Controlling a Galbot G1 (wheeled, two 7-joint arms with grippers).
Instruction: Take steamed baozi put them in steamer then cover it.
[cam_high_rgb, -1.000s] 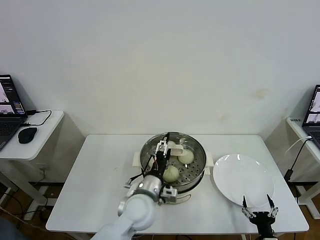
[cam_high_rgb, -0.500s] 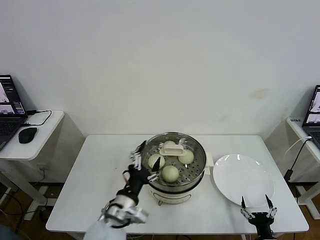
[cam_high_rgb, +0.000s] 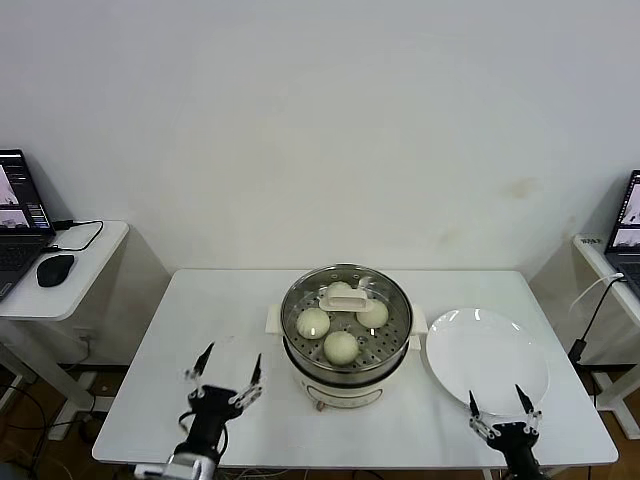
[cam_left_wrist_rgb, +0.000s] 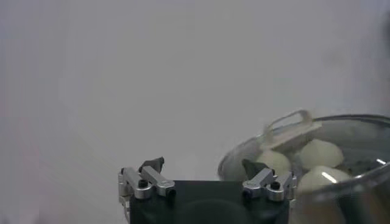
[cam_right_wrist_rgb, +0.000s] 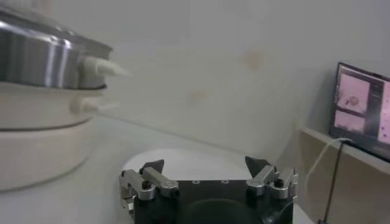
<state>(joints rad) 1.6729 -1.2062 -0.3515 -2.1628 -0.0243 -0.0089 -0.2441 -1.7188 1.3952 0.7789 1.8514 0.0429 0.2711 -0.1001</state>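
Left gripper: your left gripper (cam_high_rgb: 226, 372) hangs high over the near left part of the white table (cam_high_rgb: 200, 310), well apart from the steamer. Its two fingers are spread wide with nothing between them. In the left wrist view (cam_left_wrist_rgb: 204, 173) you see both dark fingertips parted, with the pot beyond one of them.

Right gripper: your right gripper (cam_high_rgb: 496, 404) sits at the near right edge of the table, just at the near rim of the plate. Its fingers also stand wide apart and hold nothing; the right wrist view (cam_right_wrist_rgb: 205, 169) shows the same spread.

Steamer: you have the steamer (cam_high_rgb: 346, 325) at the middle of the table, a shiny steel pot on a white base with side handles. A clear lid with a white handle (cam_high_rgb: 347, 294) sits on top; you can see through it.

Steamed baozi: you can count four steamed baozi (cam_high_rgb: 341, 346) inside on the perforated tray, one toward the near side, one to the left, one to the right, one at the back under the lid handle. From the left wrist you see them (cam_left_wrist_rgb: 320, 153) through the glass.

Plate: the white plate (cam_high_rgb: 487, 360) lies just right of the steamer, close to its side handle.

Surroundings: a laptop (cam_high_rgb: 18, 218) and mouse (cam_high_rgb: 55, 269) sit on a side desk to your left; another screen (cam_high_rgb: 628, 224) shows at the far right.
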